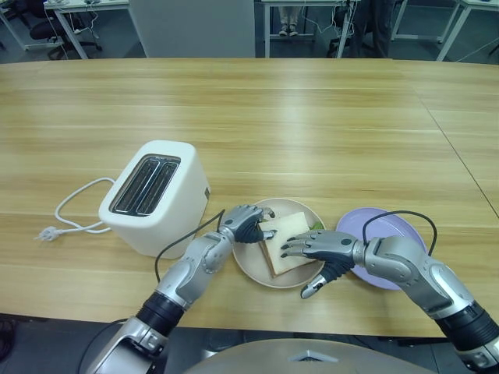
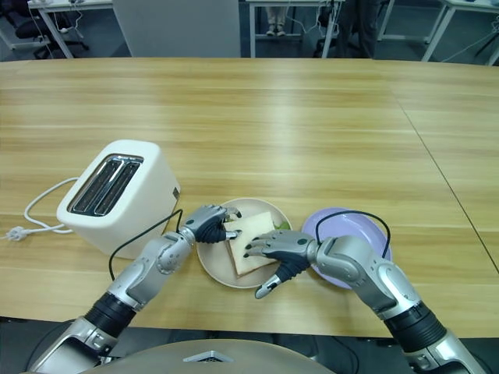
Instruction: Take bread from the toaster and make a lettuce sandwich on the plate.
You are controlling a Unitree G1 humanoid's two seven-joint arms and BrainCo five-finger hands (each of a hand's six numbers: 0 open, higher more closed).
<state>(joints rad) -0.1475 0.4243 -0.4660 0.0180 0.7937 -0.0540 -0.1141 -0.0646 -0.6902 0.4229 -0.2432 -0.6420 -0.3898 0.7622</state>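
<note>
Lower centre: bread lies on beige plate w/ lettuce peeking at right edge, L hand curled, pinching slice's left corner, R hand spread flat, empty, just above; best press lightly, square edges.

A long desk of pale wood planks runs wide across the room — overhead light lies on it in soft, pale bands. On the right a second wooden top butts against it along a slanted seam. Beyond the far edge the floor is dark grey. White-framed tables stand back there — a flat grey panel between them, cables hanging under one.
</note>
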